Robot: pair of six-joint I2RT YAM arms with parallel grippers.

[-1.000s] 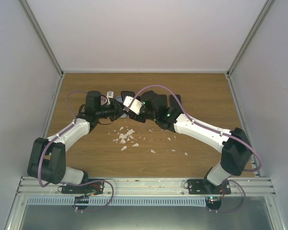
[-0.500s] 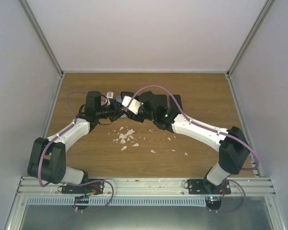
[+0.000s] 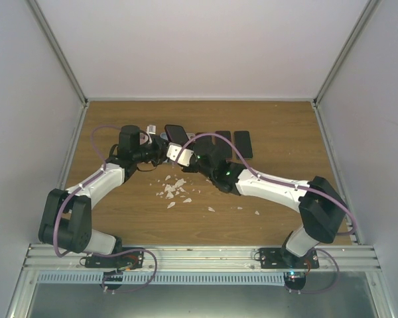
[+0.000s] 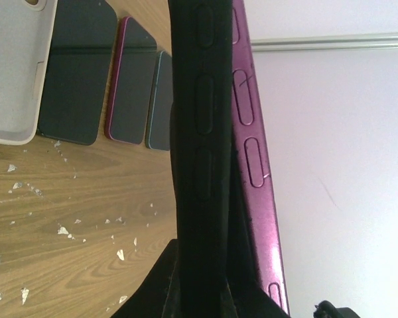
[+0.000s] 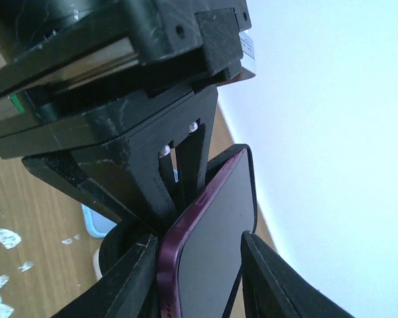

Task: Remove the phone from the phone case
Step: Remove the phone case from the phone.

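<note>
A purple phone (image 5: 215, 245) with a dark screen sits partly out of a black case (image 4: 202, 132); its purple edge (image 4: 252, 132) stands apart from the case along one side. In the top view the pair (image 3: 174, 132) is held up above the table at the back centre. My left gripper (image 4: 202, 278) is shut on the black case's edge and shows in the top view (image 3: 160, 150). My right gripper (image 5: 202, 278) straddles the phone's width, one finger (image 5: 129, 278) against the purple edge and the other on the opposite side. It meets the left gripper in the top view (image 3: 186, 154).
Several dark phones (image 3: 242, 143) lie in a row on the wooden table at the back, also in the left wrist view (image 4: 134, 86). A white case (image 4: 13, 66) lies beside them. White shards (image 3: 174, 191) are scattered mid-table. A light blue item (image 5: 96, 222) lies below.
My right arm has swung left and nearer, uncovering the row of phones behind it. The held phone and case now stick out above the left gripper. The left arm has barely moved.
</note>
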